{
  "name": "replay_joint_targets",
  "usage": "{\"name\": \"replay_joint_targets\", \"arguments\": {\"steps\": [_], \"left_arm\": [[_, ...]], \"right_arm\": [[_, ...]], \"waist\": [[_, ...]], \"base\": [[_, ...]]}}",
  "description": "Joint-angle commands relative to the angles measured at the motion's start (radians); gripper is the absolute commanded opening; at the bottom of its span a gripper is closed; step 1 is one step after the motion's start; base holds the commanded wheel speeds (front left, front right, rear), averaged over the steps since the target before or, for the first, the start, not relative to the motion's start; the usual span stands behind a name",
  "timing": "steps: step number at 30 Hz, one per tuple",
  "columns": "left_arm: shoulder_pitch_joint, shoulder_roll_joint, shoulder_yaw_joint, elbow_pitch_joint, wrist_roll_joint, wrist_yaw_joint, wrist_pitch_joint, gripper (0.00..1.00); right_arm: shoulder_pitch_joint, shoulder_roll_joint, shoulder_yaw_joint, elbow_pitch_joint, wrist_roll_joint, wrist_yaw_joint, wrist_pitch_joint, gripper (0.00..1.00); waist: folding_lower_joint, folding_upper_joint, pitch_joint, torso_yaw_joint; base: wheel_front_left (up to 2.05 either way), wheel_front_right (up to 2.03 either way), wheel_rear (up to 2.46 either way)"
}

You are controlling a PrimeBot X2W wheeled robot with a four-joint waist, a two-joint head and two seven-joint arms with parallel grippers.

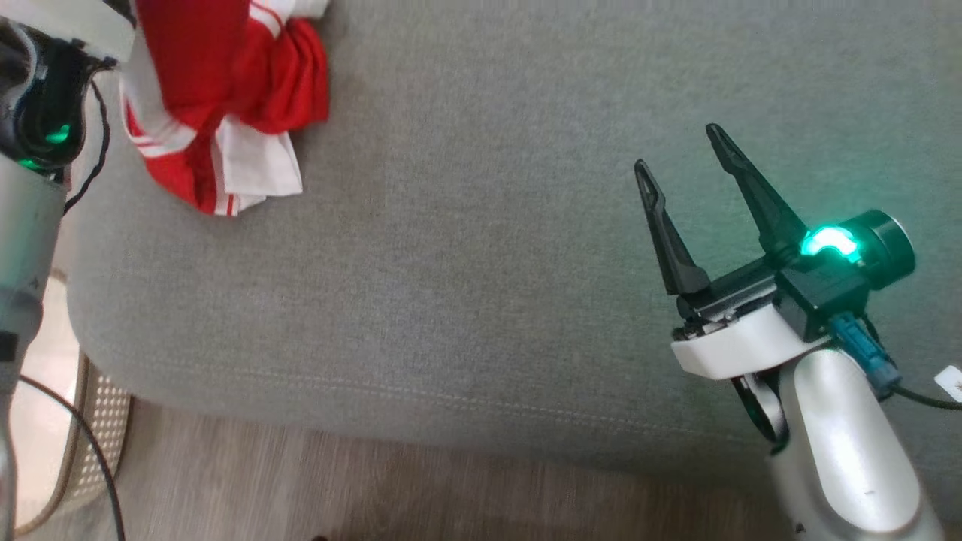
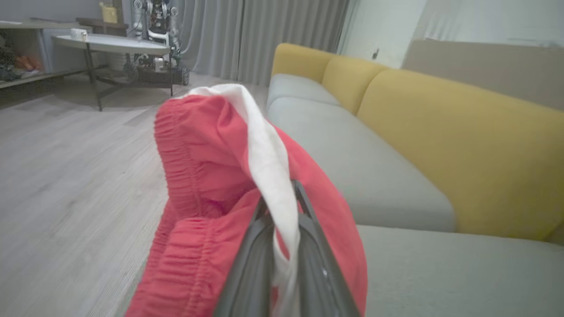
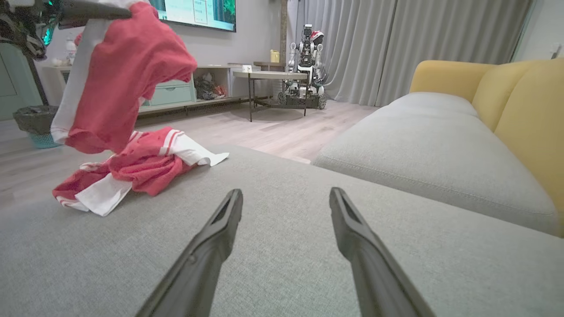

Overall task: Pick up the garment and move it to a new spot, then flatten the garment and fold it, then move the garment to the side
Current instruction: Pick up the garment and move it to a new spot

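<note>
The left hand (image 2: pixel 280 197) clamps the red-and-white garment (image 2: pixel 200 149), while the right hand (image 1: pixel 678 146) hovers spread, empty, over the sofa (image 1: pixel 451 270).

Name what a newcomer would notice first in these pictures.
The crumpled red and white fabric garment stands out, at the left end of the grey fabric sofa cushion, one part raised off it in the shut left gripper. The right gripper hangs open over bare cushion at the right. Mustard-yellow backrests line the sofa behind.
</note>
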Motion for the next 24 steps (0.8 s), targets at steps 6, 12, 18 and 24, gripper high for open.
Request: {"name": "replay_joint_targets", "arguments": {"steps": [6,12,18,24], "left_arm": [[-0.022,0.065,0.003,-0.161,-0.063,0.001,-0.031,0.0],[0.01,-0.003,0.017,-0.241,-0.114,0.03,-0.054,0.0],[0.061,-0.095,-0.042,-0.255,-0.088,0.106,-0.056,0.0],[0.091,-0.218,-0.111,-0.198,-0.037,0.149,-0.086,0.0]], "right_arm": [[0.02,0.017,0.012,-0.056,0.052,0.0,-0.009,1.0],[0.02,0.017,0.017,-0.106,0.091,0.0,-0.009,1.0],[0.012,0.017,-0.012,-0.163,0.127,0.0,-0.009,1.0],[0.009,0.017,-0.027,-0.188,0.154,0.0,-0.009,1.0]], "waist": [[0.0,0.0,-0.09,-0.081],[0.0,0.0,-0.123,-0.201],[0.0,0.0,-0.111,-0.325],[0.0,0.0,-0.073,-0.428]], "base": [[0.0,0.0,0.0],[0.0,0.0,0.0],[0.0,0.0,0.0],[0.0,0.0,0.0]]}}
